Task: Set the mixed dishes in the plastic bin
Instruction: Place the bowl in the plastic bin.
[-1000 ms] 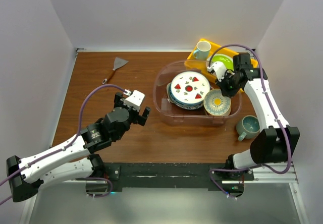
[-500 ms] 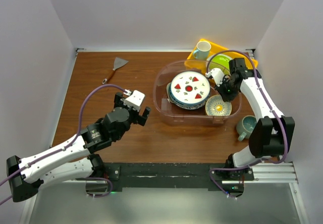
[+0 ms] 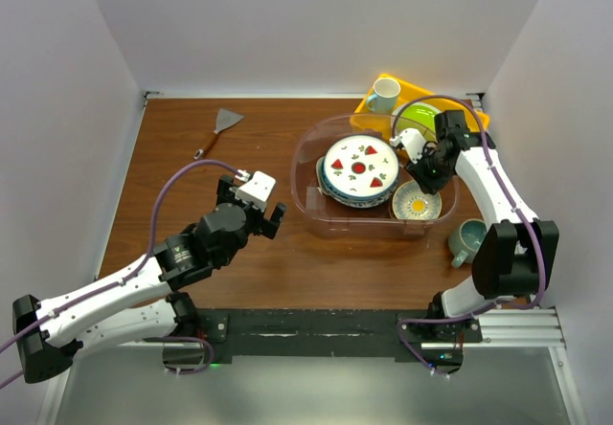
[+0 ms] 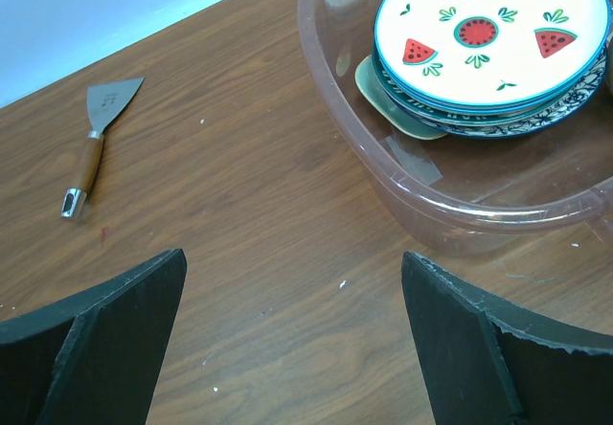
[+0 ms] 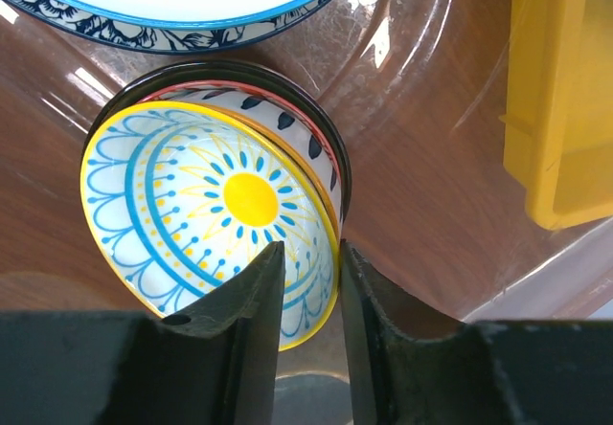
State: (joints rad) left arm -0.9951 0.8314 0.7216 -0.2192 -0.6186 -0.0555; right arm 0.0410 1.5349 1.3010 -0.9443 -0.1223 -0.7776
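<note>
The plastic bin [image 3: 301,170] sits right of centre. A stack of plates [image 3: 360,165] lies inside it, the white one with red fruit marks [image 4: 488,33] on top and a blue floral one [image 5: 144,33] under it. In the bin's right end, a yellow-rimmed bowl with a blue and yellow sun pattern [image 5: 220,205] rests nested in the red-patterned bowl [image 5: 306,138]. My right gripper [image 5: 306,253] straddles the yellow rim, jaws slightly parted and open. The grey-teal mug [image 3: 471,240] stands on the table right of the bin. My left gripper [image 4: 292,281] hangs wide open over bare wood left of the bin.
Behind the bin, a yellow tray [image 3: 378,109] holds a lime-green plate [image 3: 421,117] and a white mug [image 3: 385,92]. A scraper with a wooden handle [image 3: 218,130] lies at the far left of the table. White walls close off three sides.
My right gripper moved down into the bin, setting the sun-pattern bowl into the red-patterned bowl. Its jaws then parted a little. The left arm stayed still.
</note>
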